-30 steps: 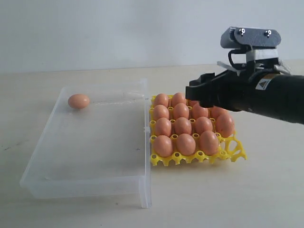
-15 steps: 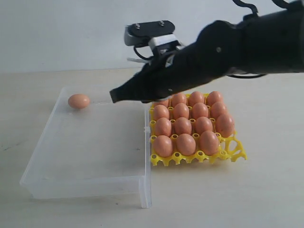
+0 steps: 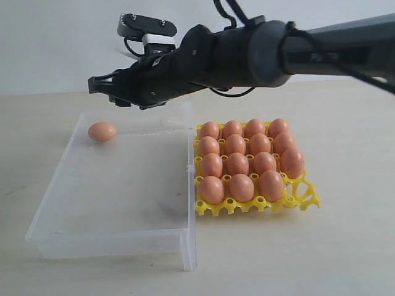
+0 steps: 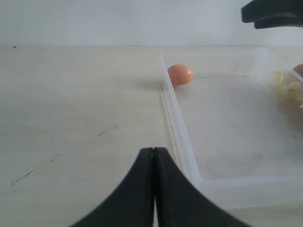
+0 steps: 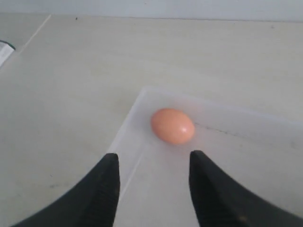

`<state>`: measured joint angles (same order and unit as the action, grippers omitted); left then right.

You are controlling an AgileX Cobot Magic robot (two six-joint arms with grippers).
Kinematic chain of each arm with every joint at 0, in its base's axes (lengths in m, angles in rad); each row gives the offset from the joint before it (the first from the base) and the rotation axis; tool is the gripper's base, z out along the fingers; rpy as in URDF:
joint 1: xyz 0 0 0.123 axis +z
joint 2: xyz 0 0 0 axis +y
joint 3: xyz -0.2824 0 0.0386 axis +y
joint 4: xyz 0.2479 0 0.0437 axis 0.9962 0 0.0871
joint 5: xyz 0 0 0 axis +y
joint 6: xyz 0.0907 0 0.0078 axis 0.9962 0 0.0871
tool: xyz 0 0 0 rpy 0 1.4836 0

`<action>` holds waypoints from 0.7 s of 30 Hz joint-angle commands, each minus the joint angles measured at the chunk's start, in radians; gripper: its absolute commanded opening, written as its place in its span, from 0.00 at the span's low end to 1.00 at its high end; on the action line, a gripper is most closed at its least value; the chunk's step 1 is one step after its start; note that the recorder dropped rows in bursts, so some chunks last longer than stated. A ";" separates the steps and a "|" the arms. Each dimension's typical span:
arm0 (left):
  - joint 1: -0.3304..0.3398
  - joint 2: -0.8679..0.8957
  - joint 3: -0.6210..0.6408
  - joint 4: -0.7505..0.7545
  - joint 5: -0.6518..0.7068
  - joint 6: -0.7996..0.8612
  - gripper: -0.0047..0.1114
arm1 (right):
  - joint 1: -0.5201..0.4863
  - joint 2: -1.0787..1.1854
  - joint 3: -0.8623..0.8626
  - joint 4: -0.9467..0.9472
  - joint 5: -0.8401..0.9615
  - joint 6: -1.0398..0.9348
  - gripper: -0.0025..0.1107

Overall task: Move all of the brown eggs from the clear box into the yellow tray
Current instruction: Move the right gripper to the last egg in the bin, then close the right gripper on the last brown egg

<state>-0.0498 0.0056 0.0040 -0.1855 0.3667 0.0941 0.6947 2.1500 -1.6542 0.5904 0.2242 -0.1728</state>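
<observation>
Within the last second the right gripper [image 3: 103, 90] swung from over the tray [image 3: 304, 198] at right to upper left, above the last egg [image 3: 102, 131] in the upper-left corner of the box [image 3: 111, 242]. Its jaws are spread and empty. The left gripper [image 4: 154, 158] is pressed together, idle. One front-right cup is free, so the final pick is likely next.

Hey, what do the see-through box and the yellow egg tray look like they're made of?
The box looks like clear, colourless plastic: the table shows through its floor and walls. The tray seems moulded plastic, bright yellow and smooth, judging by its thin open lattice and even colour.
</observation>
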 commanded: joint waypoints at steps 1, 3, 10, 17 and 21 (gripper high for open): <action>0.001 -0.006 -0.004 -0.002 -0.004 0.003 0.04 | 0.004 0.129 -0.176 0.090 0.016 0.000 0.47; 0.001 -0.006 -0.004 -0.002 -0.004 0.003 0.04 | 0.004 0.186 -0.251 0.117 0.044 0.000 0.47; 0.001 -0.006 -0.004 -0.002 -0.004 0.003 0.04 | 0.001 0.389 -0.445 0.222 0.060 0.272 0.47; 0.001 -0.006 -0.004 -0.002 -0.004 0.003 0.04 | 0.001 0.473 -0.502 0.223 0.017 0.418 0.51; 0.001 -0.006 -0.004 -0.002 -0.004 0.003 0.04 | 0.001 0.485 -0.509 0.227 -0.010 0.446 0.54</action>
<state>-0.0498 0.0056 0.0040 -0.1855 0.3667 0.0941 0.6954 2.6323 -2.1497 0.8147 0.2487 0.2566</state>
